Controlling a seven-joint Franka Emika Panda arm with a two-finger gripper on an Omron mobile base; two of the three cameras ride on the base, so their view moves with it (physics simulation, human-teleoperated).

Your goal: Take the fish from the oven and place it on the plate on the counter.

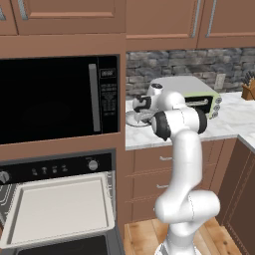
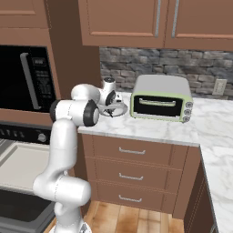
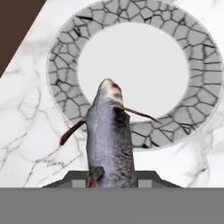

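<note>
One fish (image 3: 109,140) is seen nearest the hand camera, pinched tail-first between the jaws of the gripper (image 3: 111,177), which are part-way closed on it. Its head is held over the centre of one plate (image 3: 65,61), a round plate with a crackled grey rim and a white centre. The plate is set on the marble counter (image 3: 26,131), left of one toaster oven (image 2: 161,98). One oven (image 1: 60,169) is seen open, its pale tray (image 1: 60,209) drawn out.
</note>
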